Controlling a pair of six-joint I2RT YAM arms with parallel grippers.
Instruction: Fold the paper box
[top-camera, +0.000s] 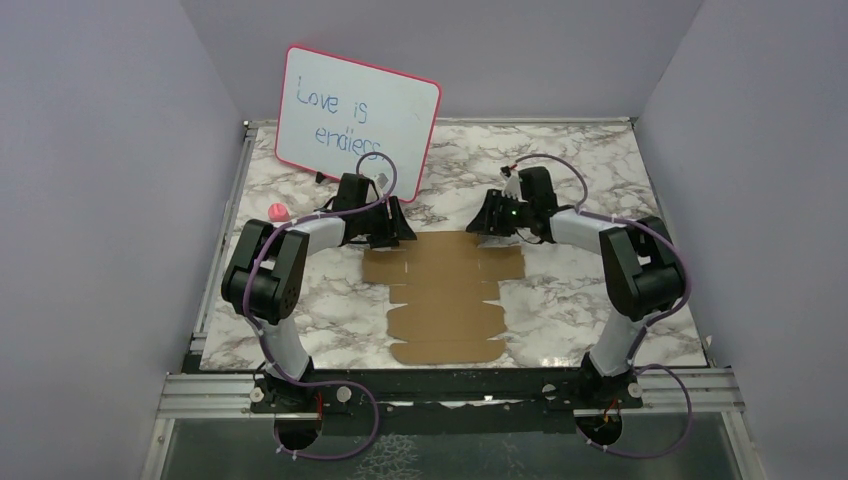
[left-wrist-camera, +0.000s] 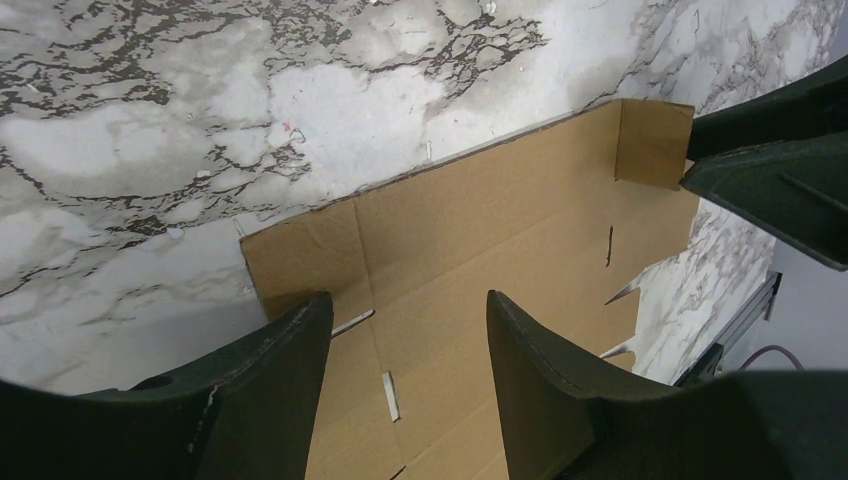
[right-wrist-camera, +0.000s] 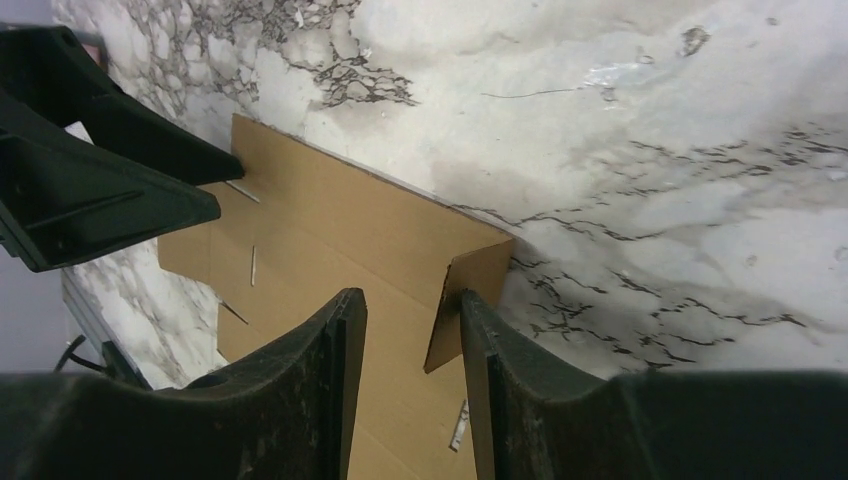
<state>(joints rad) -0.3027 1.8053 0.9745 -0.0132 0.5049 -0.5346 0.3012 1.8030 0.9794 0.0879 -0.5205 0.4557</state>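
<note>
Flat brown cardboard paper box (top-camera: 445, 290): right gripper (right-wrist-camera: 410, 305) jaws part-spread astride raised corner flap (right-wrist-camera: 468, 295); left gripper (left-wrist-camera: 408, 305) jaws spread, empty. Risk: flap springs flat, unpinned sheet skids.

Seen from above, the paper box (top-camera: 445, 300) has its far corners hidden beneath the left pincer (top-camera: 388, 236) and right pincer (top-camera: 487, 228); any contact there is unreadable.
</note>
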